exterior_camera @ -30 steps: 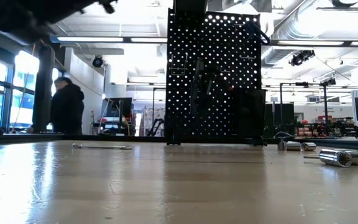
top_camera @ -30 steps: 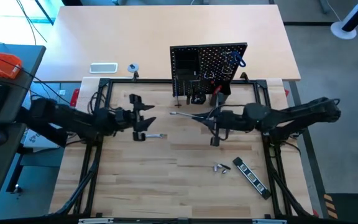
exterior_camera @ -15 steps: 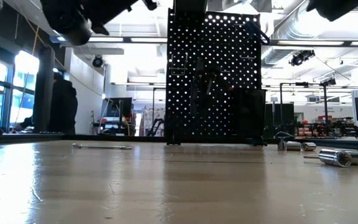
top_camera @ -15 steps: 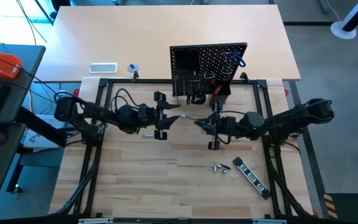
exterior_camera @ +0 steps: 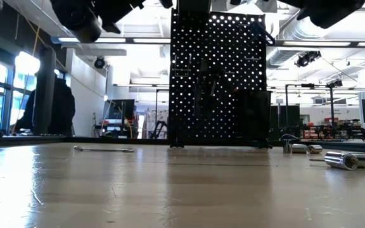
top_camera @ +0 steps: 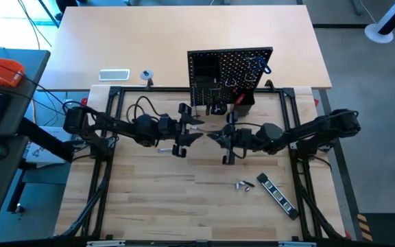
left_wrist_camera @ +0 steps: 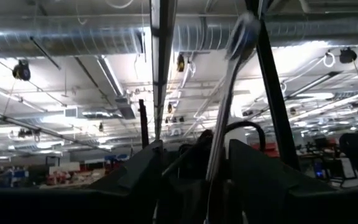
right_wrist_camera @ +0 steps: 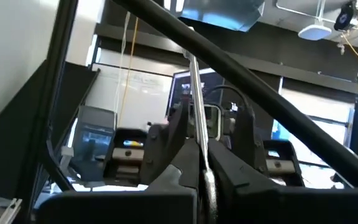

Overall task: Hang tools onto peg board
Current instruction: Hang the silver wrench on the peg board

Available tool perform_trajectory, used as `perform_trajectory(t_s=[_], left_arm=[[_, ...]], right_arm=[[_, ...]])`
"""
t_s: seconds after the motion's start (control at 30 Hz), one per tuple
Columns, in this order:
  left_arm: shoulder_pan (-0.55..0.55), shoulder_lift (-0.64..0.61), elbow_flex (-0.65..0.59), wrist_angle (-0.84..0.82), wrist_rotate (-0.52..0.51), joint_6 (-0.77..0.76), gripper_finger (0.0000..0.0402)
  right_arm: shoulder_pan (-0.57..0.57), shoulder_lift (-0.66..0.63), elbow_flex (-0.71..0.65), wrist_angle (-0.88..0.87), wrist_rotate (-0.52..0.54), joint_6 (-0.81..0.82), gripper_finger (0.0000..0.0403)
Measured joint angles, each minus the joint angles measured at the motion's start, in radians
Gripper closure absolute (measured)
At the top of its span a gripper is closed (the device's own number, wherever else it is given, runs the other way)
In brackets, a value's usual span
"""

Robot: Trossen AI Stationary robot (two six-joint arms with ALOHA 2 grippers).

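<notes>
In front of the peg board, above the counter, my left gripper has swung in from the left side within the last second, and my right tool has edged toward it. Only the right grips a silver tool, the thin wrench; the left is part open beside it. I judge hanging is close. I can read no writing anywhere

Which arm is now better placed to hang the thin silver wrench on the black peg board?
Probably the right. The right gripper holds the thin silver wrench between its fingers and sits directly before the upright black perforated peg board. The left gripper is close beside it, nearer the board's left edge.
</notes>
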Motion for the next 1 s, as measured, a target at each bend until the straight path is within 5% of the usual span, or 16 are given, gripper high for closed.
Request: perform_trajectory(t_s=[0.5, 1.0], left_arm=[[-0.008, 0.000, 0.038, -0.105, 0.048, -0.010, 0.0250], [-0.008, 0.000, 0.070, -0.150, 0.128, 0.009, 0.0342]], right_arm=[[-0.013, 0.033, 0.013, 0.012, -0.005, 0.012, 0.0400], [-0.013, 0.033, 0.013, -0.004, -0.021, 0.021, 0.0400]])
